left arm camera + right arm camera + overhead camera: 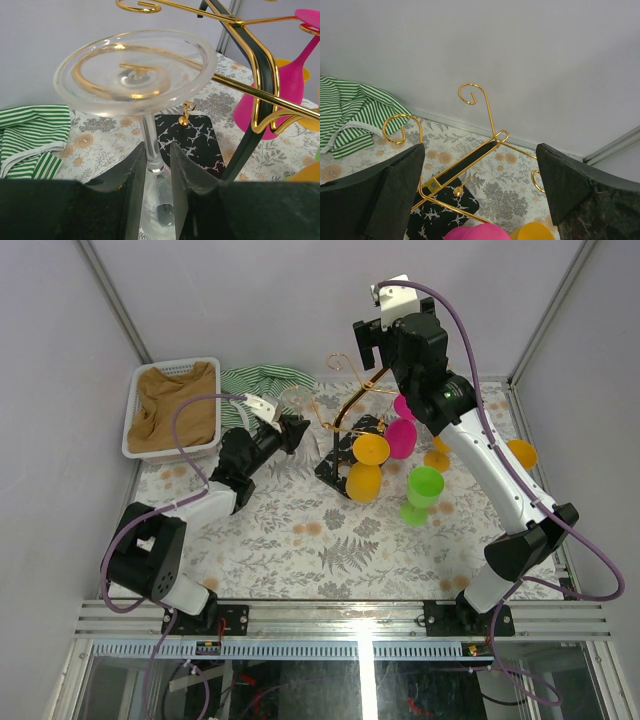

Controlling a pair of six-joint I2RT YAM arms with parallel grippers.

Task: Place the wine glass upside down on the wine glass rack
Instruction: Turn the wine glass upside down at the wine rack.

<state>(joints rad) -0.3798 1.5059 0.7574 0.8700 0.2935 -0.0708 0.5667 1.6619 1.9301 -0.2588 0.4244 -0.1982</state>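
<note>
A clear wine glass (135, 70) hangs upside down with its round foot up, over a curled gold hook of the wine glass rack (260, 75). My left gripper (157, 160) is opening around it where stem meets bowl; a slim gap shows to the right of the stem. From above, the wine glass (298, 397) is faint at the left side of the wine glass rack (345, 405), with the left gripper (290, 430) just below it. My right gripper (385, 340) hovers open above the rack (470, 160), its fingers (395, 190) wide apart around nothing.
Pink (400, 435), yellow (368, 450) and orange (362, 482) glasses hang on the rack. A green glass (424, 490) stands upright to its right. A white basket (135, 405) with brown cloth and a striped cloth (262, 380) lie at the back left.
</note>
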